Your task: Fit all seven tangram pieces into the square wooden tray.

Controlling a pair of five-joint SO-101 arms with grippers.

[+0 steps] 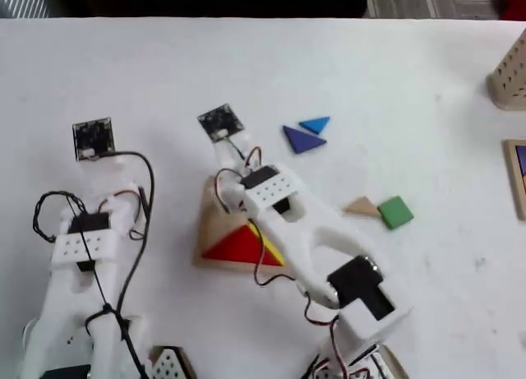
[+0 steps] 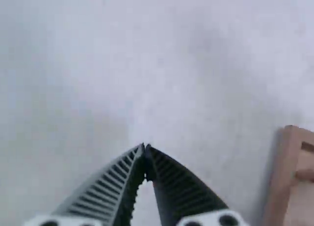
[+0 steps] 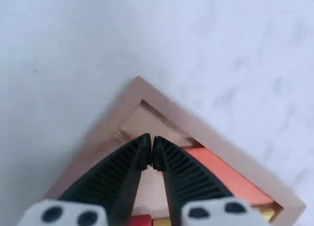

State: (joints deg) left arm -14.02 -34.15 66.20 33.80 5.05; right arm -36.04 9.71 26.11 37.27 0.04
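While the right gripper (image 3: 150, 152) hangs over the tray (image 1: 209, 214), lower centre of high view, tips pressed together and empty, the left gripper (image 2: 145, 155), likewise closed and empty, sits lower left. Red triangle (image 1: 242, 246) and yellow piece (image 1: 276, 252) in tray. Loose to its right: dark blue triangle (image 1: 302, 139), light blue triangle (image 1: 316, 125), tan triangle (image 1: 362, 206), green square (image 1: 395, 212).

Tray (image 1: 210, 224): far half hidden under right arm (image 1: 283, 200). Yellow piece (image 1: 274, 251) mostly covered, shape unclear. Wooden block (image 1: 511, 75) cut by picture edge.
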